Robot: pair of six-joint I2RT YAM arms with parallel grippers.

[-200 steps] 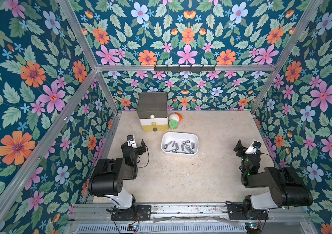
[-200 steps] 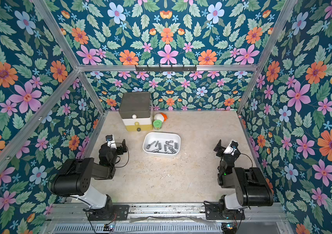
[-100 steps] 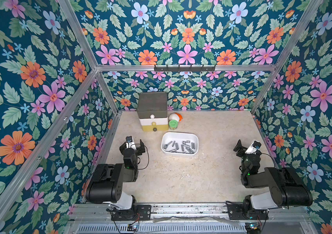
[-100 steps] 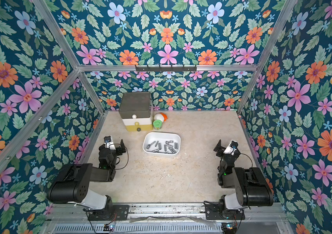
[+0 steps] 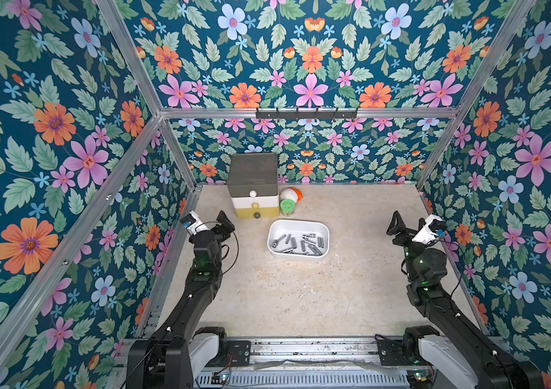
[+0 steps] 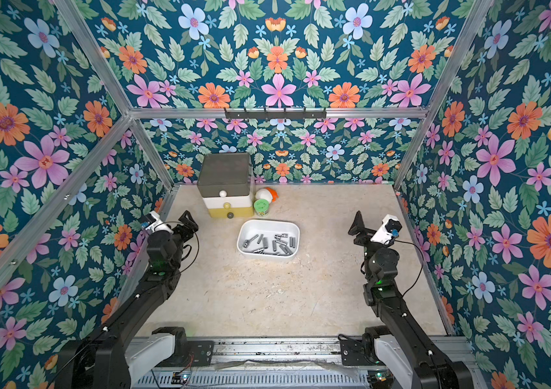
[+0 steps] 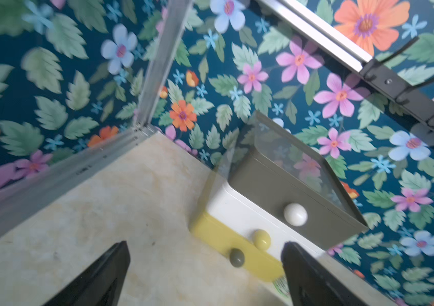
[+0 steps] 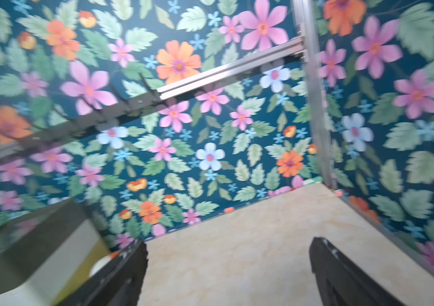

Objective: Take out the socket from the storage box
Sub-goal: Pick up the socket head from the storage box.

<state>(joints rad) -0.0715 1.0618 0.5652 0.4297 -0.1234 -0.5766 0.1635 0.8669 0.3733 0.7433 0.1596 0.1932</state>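
Note:
The storage box [image 5: 297, 223] [image 6: 269, 223] is a shallow white tub in the middle of the floor, in front of the drawer tower. Several grey metal sockets [image 5: 304, 243] [image 6: 274, 245] lie loose inside it. My left gripper [image 5: 225, 221] [image 6: 188, 222] hangs open in the air to the left of the box, well apart from it. My right gripper [image 5: 398, 225] [image 6: 357, 224] hangs open far to the right. In the wrist views the left gripper [image 7: 205, 245] and the right gripper [image 8: 229, 241] hold nothing, and the box is out of view there.
A grey, white and yellow drawer tower [image 5: 253, 185] [image 6: 225, 183] [image 7: 277, 201] [image 8: 25, 251] stands at the back left. A green can [image 5: 288, 207] and a white and orange bottle [image 5: 290, 194] sit beside it. Floral walls close in on three sides.
Both arms have unfolded and lifted, carrying the grippers up and toward the back. The right arm moved the most. The box and sockets have not moved.

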